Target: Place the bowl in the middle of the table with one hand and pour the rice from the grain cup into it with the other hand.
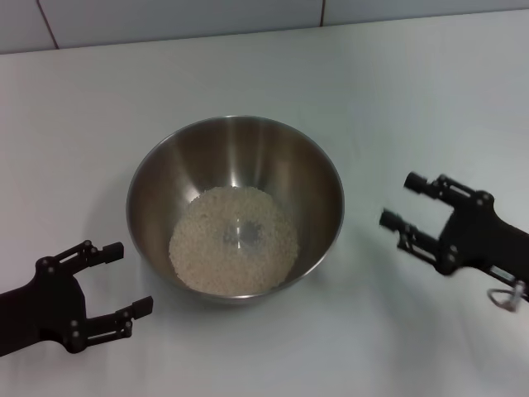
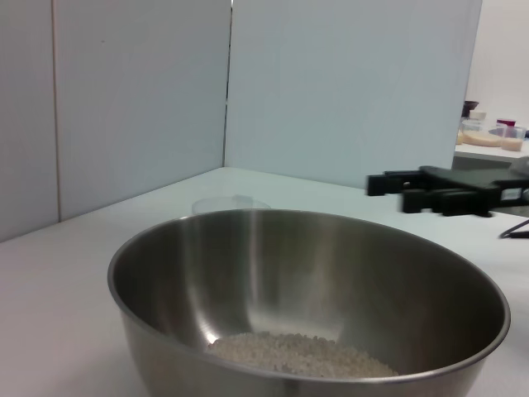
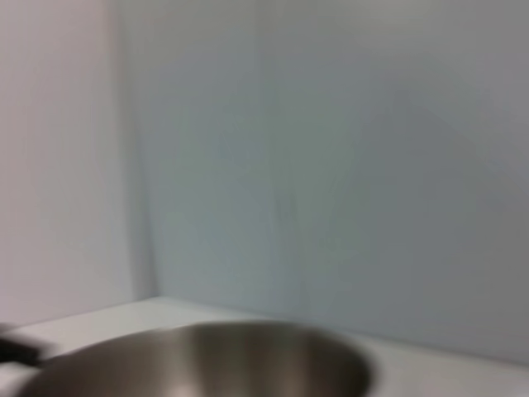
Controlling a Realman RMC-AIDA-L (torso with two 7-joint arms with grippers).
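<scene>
Pale uncooked rice (image 1: 233,240) covers the bottom of the large shiny steel bowl (image 1: 165,165) mid-table (image 1: 83,99); black left gripper (image 1: 116,277) and right gripper (image 1: 402,201) flank it, both spread, empty.

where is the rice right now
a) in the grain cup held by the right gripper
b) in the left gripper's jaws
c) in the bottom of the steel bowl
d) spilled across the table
c: the rice lies as a pale layer on the bottom of the bowl, while the left gripper and the right gripper stand open and empty on either side of it.
</scene>
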